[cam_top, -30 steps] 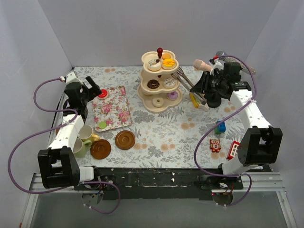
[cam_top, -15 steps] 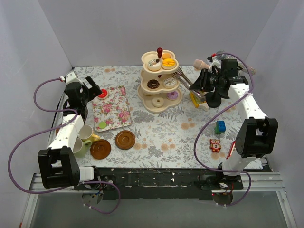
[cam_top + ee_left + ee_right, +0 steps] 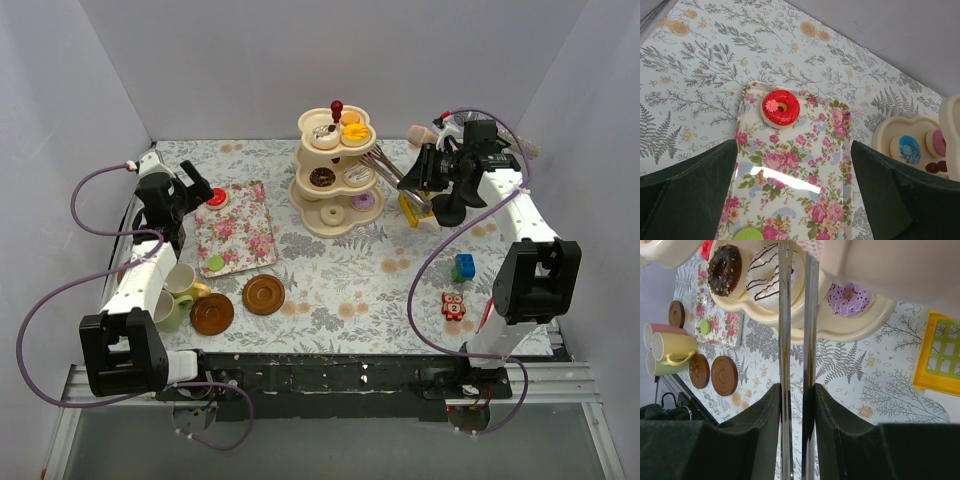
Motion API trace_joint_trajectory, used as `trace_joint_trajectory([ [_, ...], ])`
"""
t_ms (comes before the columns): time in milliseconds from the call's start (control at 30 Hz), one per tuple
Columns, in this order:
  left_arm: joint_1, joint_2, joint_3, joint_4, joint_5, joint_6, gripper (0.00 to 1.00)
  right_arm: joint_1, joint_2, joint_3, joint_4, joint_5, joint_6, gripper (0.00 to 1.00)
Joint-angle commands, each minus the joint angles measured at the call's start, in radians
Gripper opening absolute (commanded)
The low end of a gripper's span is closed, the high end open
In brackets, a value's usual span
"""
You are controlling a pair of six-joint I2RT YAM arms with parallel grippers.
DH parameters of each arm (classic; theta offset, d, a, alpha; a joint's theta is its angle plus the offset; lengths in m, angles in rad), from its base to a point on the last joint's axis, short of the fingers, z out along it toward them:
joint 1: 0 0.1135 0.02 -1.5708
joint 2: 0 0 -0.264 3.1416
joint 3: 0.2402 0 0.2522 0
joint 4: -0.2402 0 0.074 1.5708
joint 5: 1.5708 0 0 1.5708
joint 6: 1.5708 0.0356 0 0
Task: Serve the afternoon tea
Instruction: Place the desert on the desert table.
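My left hand [image 3: 794,165]: fingers wide apart, hovering over the floral rectangular tray [image 3: 805,200]. A red toy donut [image 3: 780,106] sits at the tray's far end. Three pastel cups [image 3: 180,292] are bunched beside two round brown saucers [image 3: 263,294], near-left on the surface [image 3: 340,280]. Cream three-tier stand [image 3: 318,228] is at centre, loaded. My right hand [image 3: 797,395] is clamped on the metal tongs [image 3: 784,315], tips at the stand's middle tier.

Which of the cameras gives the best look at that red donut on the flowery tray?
Left wrist view: the red donut is close up, flower decoration clear, on the floral tray's far end. Top external shows only a small red spot there. Right wrist shows at most a red sliver.
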Motion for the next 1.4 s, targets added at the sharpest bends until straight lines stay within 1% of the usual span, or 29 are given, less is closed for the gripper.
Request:
trace_joint_trajectory([
  [0,-0.001,-0.039,-0.004,-0.004,-0.006,0.009,0.98,-0.003,0.002,0.050,-0.015,-0.033,-0.023,0.10],
  [333,0.000,-0.039,-0.005,-0.002,-0.007,0.010,0.98,-0.003,0.011,0.076,-0.038,-0.032,-0.039,0.32],
  [500,-0.001,-0.039,-0.005,-0.002,-0.007,0.010,0.98,-0.003,0.002,0.078,-0.044,-0.022,-0.049,0.40],
  [833,0.000,-0.042,-0.005,-0.004,-0.007,0.010,0.98,-0.003,-0.015,0.078,-0.046,-0.010,-0.056,0.46],
  [1100,0.000,-0.043,-0.007,-0.004,-0.006,0.010,0.98,-0.003,-0.043,0.075,-0.041,0.004,-0.059,0.48],
  [1367,0.000,-0.046,-0.007,-0.004,-0.006,0.010,0.98,-0.003,-0.087,0.064,-0.062,0.054,-0.071,0.49],
])
